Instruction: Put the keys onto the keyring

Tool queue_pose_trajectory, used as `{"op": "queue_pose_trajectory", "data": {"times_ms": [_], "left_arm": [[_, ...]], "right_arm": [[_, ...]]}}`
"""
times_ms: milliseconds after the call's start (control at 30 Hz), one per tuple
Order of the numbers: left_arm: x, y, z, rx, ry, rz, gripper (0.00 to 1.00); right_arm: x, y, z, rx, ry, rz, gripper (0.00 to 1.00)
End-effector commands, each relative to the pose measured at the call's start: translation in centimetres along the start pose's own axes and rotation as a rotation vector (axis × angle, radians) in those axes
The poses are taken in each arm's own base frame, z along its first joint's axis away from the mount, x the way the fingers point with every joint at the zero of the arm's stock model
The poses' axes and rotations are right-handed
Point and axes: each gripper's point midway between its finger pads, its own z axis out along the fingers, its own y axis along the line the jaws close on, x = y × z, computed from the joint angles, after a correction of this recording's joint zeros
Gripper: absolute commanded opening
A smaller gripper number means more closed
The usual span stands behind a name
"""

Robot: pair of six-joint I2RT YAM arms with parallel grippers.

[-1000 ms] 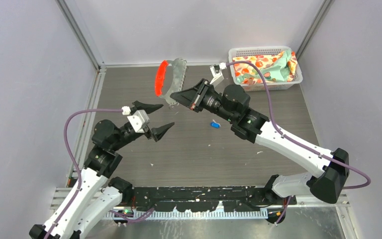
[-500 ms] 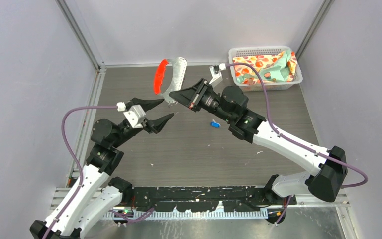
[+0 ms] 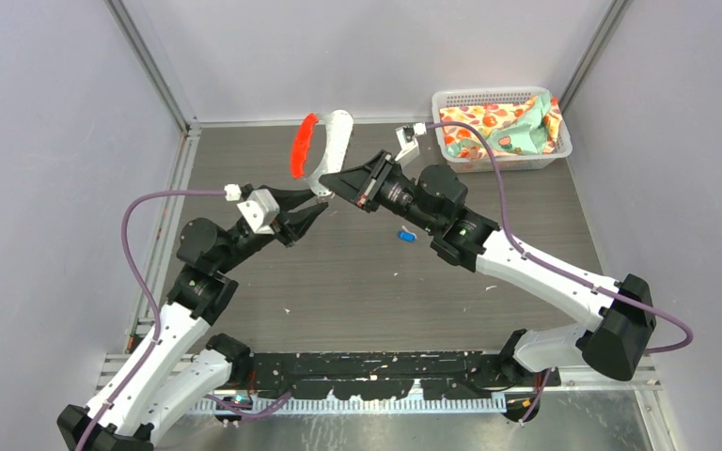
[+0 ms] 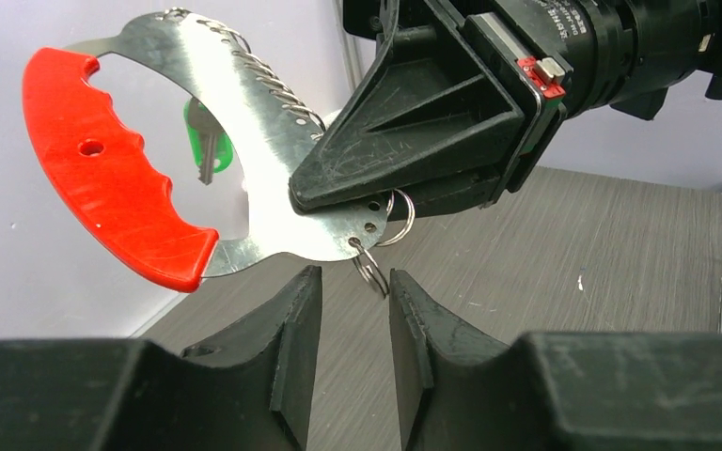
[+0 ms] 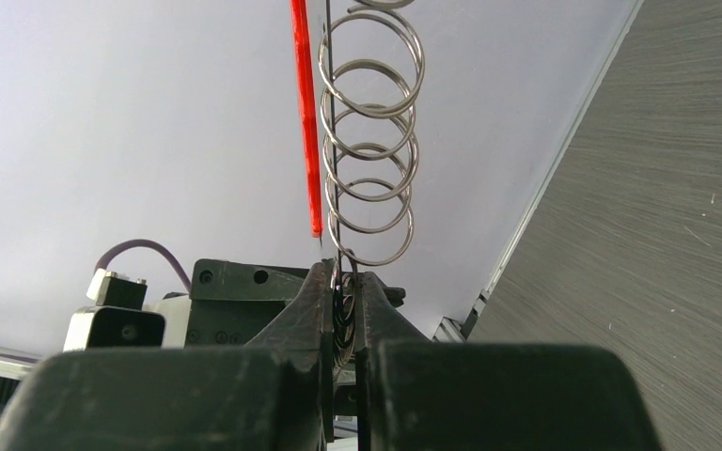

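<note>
My right gripper is shut on the lower end of the keyring, a silvery plate with wire loops and a red tag, held upright above the table. In the right wrist view the loops rise from my shut gripper. The green key hangs behind the keyring's plate. The blue key lies on the table below the right arm. My left gripper stands narrowly open just under a small ring dangling from the plate, which touches one fingertip. Nothing is gripped between those fingers.
A white basket with patterned cloth sits at the back right corner. Metal rails run along the left wall and the back. Small white specks dot the dark table.
My left gripper rose toward the keyring's lower end while its jaws narrowed a lot. The right gripper drifted slightly left with the keyring.
</note>
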Motion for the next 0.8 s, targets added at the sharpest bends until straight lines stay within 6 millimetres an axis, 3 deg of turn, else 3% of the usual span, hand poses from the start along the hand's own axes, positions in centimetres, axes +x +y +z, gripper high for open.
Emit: {"op": "queue_pose_trajectory", "data": {"times_ms": [0, 200, 400, 500, 567, 767], "left_arm": [[-4.0, 0.5, 0.1, -0.026, -0.104, 0.045, 0.33], [-3.8, 0.1, -0.3, -0.015, -0.098, 0.049, 0.29], [-3.7, 0.4, -0.7, -0.033, -0.096, 0.083, 0.02], [-3.8, 0.4, -0.8, -0.035, -0.099, 0.105, 0.01], [-3.6, 0.4, -0.9, -0.035, -0.089, 0.131, 0.01], [-1.8, 1.6, -1.5, -0.075, 0.025, 0.221, 0.0]], "right_arm": [[-1.4, 2.4, -0.1, -0.085, -0.061, 0.001, 0.01], [-1.3, 2.5, -0.1, -0.088, -0.06, 0.004, 0.01], [-1.2, 2.5, -0.2, -0.088, -0.057, 0.006, 0.01], [-1.0, 2.2, -0.2, -0.08, -0.051, 0.006, 0.01], [-1.0, 2.0, -0.4, -0.063, -0.048, 0.008, 0.09], [-0.9, 0.0, -2.7, 0.073, -0.036, -0.049, 0.5]]}}
